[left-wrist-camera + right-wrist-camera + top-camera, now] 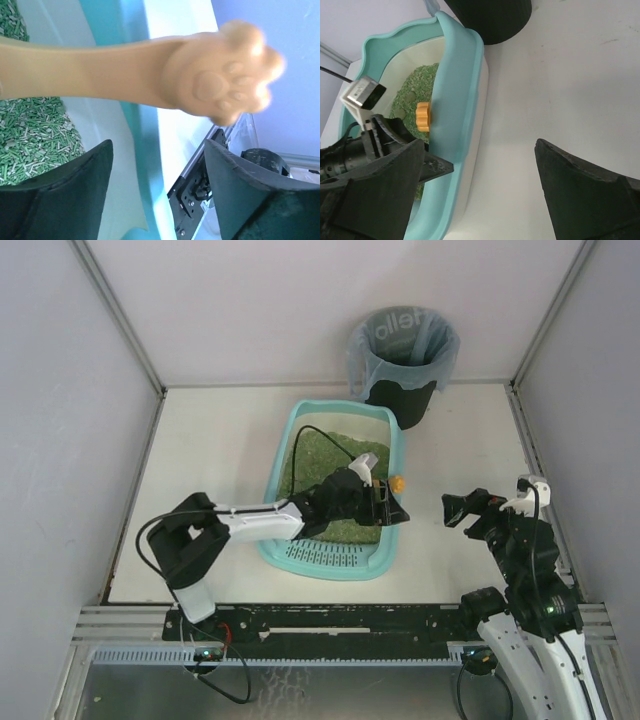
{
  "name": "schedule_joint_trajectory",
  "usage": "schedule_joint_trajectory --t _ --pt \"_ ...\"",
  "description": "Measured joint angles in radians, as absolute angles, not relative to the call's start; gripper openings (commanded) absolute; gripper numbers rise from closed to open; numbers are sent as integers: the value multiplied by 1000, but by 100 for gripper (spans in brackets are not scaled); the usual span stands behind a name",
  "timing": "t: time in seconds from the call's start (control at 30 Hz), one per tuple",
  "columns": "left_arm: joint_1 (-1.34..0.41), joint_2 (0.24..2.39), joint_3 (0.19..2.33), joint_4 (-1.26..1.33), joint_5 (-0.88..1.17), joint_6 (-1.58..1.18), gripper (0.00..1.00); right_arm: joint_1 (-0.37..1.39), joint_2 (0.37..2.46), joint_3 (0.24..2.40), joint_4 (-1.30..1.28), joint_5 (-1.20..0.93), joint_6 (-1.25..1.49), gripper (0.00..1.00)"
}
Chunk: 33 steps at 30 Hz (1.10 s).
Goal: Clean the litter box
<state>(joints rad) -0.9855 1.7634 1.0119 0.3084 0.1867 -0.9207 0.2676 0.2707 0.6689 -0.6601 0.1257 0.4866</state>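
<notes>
1. top external view puts the litter box (330, 557) in the middle of the table (220, 460), its long side running away from the arms, with green litter (320, 465) spread over its floor.
2. an orange scoop handle (125, 70) with a paw-print end sits at the box's right wall, and the paw end (399, 483) pokes just over the rim. we cannot see the scoop's head in any view.
3. the left gripper (157, 145) hangs over the box's right rim, right at that handle. its fingers (60, 200) stand apart with the handle crossing beyond their tips, so we read it as spread and not clamped on anything.
4. the right gripper (462, 510) hovers over bare table just right of the box, apart from it, with fingers spread wide and holding nothing.
5. behind the box, near its far right corner, stands a round black bin (400, 400) with a grey-blue liner. we cannot tell what lies inside it.
6. our judgement of progress is that the task is at an early stage — the scoop is not yet in hand, no litter is lifted and nothing is on its way to the bin. what is left, as we see it — take the handle, sift the waste out of the litter, carry it to the bin and set the scoop down.
</notes>
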Motion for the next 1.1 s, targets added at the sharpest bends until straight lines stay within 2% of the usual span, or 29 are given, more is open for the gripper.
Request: schedule_joint_trajectory --t 0.27,0.57,0.7,0.87,1.1 --pt "-979 1582 1012 149 110 -775 87 268 276 695 -659 126 486 91" --pt "-979 1248 923 24 -35 -606 84 263 346 734 -638 138 488 90" --pt "-944 1079 877 -67 -122 -561 84 253 515 815 -595 126 489 89" --pt "-766 894 881 -196 -176 -509 85 212 722 881 -525 102 495 89" --pt "-664 828 1006 -482 -241 -373 86 134 1049 1093 -424 62 524 89"
